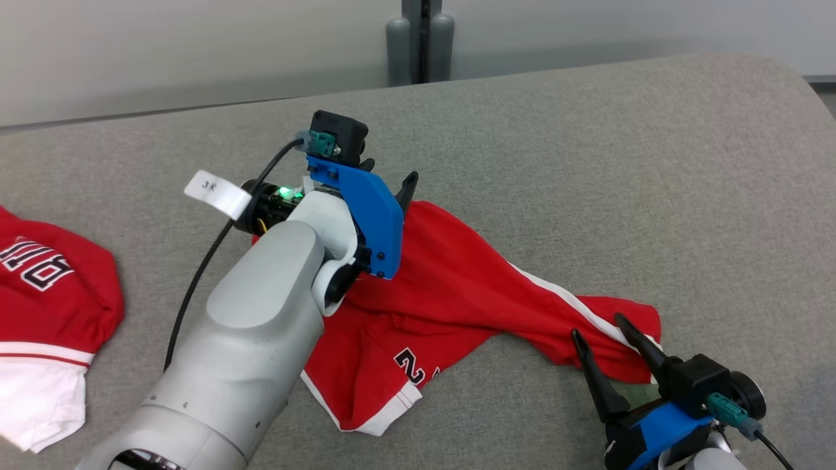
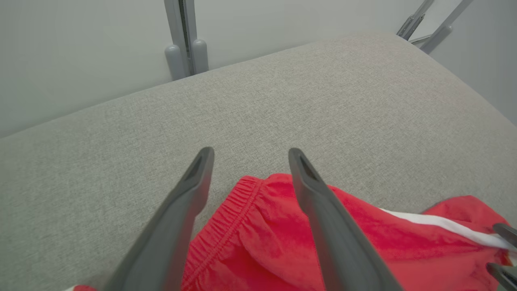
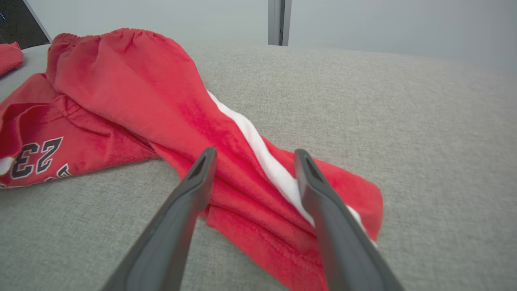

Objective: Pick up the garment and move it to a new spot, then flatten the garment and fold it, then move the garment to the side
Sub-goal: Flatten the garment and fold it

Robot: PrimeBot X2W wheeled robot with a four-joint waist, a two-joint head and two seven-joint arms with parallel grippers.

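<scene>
Grey woven fabric covered the desk (image 1: 588, 163), with a pale wall behind it and a grey metal post with two rounded cylinders (image 1: 419, 46) at the far edge. Red athletic shorts with a white side stripe and a black-and-white "23" (image 1: 457, 287) lay crumpled near the middle of the desk, stretched out between the two arms and not lifted. Left claw (image 1: 388, 176) sat at the far end of the shorts, by the gathered elastic waistband (image 2: 230, 210). Its two dark fingers were spread wide with nothing pinched. In the left wrist view one finger (image 2: 323, 210) crossed in front of the red cloth and the other (image 2: 181, 210) was over bare grey fabric; contact with the cloth couldn't be told. Right claw (image 1: 598, 328) was at the near right end, over the leg hem where the white stripe (image 3: 258, 149) ran out. Its fingers were also spread apart, gripping nothing, and the cloth lay flat beneath them in the right wrist view. The right claw's tips showed at the right edge of the left wrist view too. A second red-and-white jersey with black lettering (image 1: 46, 307) lay at the left edge of the desk, well apart from the shorts. The left arm's wrist carried a blue plastic bracket (image 1: 369, 215), a white paper tag (image 1: 215, 194), a black cable (image 1: 209, 261) and a lit green light (image 1: 285, 192).
</scene>
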